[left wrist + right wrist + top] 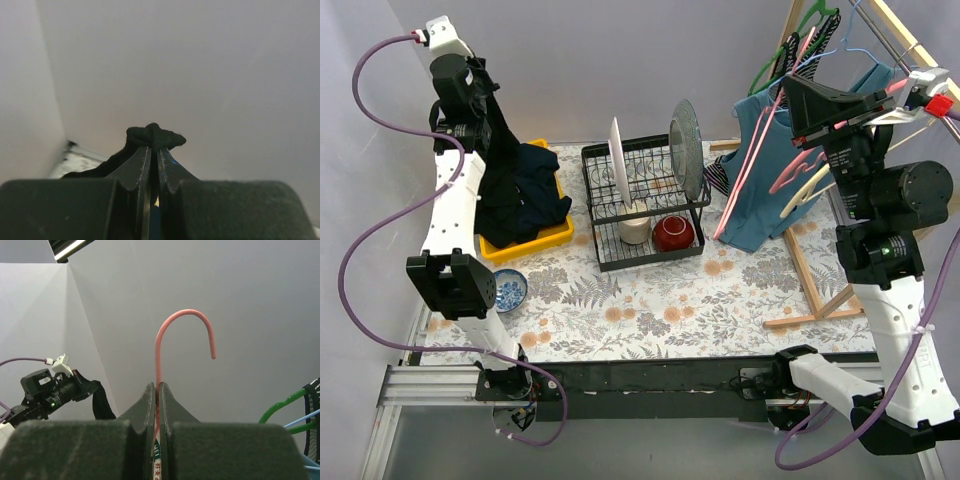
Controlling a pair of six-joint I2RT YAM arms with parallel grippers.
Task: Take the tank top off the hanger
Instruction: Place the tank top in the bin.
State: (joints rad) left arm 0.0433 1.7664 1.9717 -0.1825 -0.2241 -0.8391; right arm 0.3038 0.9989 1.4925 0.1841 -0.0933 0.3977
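Note:
The black tank top (503, 165) hangs from my raised left gripper (483, 82) at the far left, its lower end trailing into the yellow bin (558, 240). In the left wrist view the gripper (154, 148) is shut on a bunched fold of the black cloth (155, 134). The bare pink hanger (748, 170) is at the right, apart from the tank top. My right gripper (790, 96) is shut on its neck. In the right wrist view the hook (172, 320) rises above the closed gripper (157, 386), and the black garment (102, 404) shows far off to the left.
Dark clothes (542, 188) lie in the yellow bin. A black dish rack (642, 205) holds plates, a white cup and a red bowl (672, 232). A blue bowl (508, 288) sits front left. A wooden clothes rack (808, 282) at right carries a teal top (760, 195) and more hangers (800, 40).

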